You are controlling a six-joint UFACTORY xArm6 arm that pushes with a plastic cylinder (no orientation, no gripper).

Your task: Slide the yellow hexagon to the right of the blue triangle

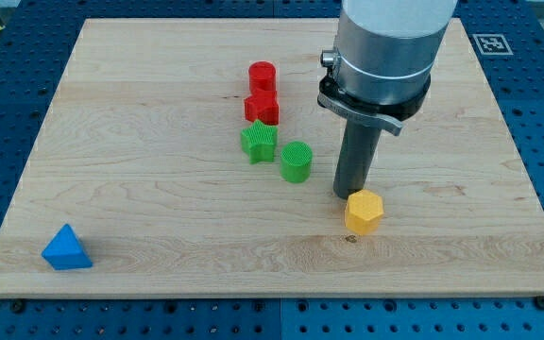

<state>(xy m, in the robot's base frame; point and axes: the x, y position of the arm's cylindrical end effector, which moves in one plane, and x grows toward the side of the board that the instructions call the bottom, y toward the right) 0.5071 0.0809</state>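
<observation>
The yellow hexagon (364, 211) lies on the wooden board (159, 198) right of centre, toward the view's bottom. The blue triangle (66, 248) sits far off at the board's bottom left corner. My tip (348, 195) rests on the board just above and left of the yellow hexagon, touching or nearly touching its upper left edge. The rod hangs from the grey arm (385, 47) at the view's top right.
A red cylinder (262, 76) and a red star (262, 108) stand near the top centre. A green star (259, 142) and a green cylinder (296, 161) lie just below them, left of my tip. A blue pegboard (536, 113) surrounds the board.
</observation>
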